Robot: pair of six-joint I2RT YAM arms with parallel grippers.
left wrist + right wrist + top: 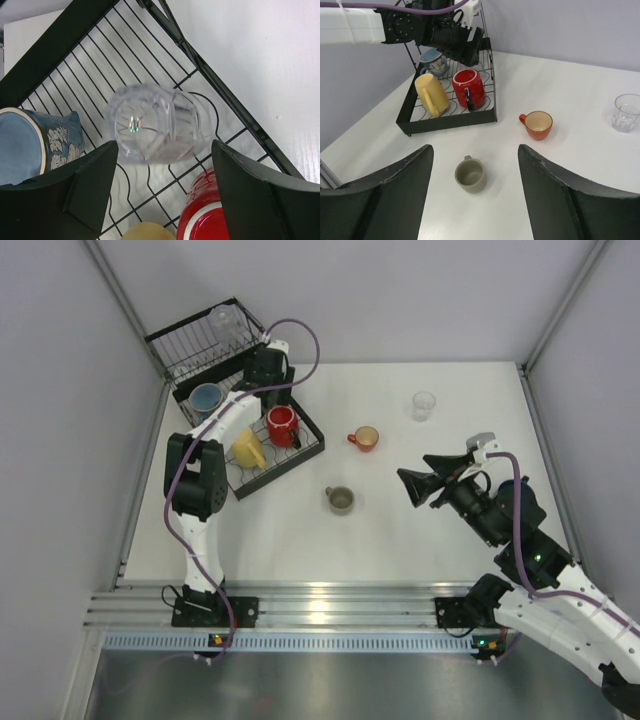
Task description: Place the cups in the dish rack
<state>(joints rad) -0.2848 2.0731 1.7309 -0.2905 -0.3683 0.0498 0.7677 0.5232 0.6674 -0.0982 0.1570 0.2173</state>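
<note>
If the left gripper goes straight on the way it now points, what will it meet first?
Most likely the clear tumbler, lying on its side on the dish rack wires just ahead; depth is unclear.

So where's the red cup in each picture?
Top external: the red mug sits left of centre, in the dish rack.
Left wrist: red mug at the bottom edge, right of middle.
Right wrist: red mug in the upper part, left of centre.
Shared landmark: the black rack wires under it.

White table [400, 530], grey walls [60, 390], metal rail [330, 600]
</note>
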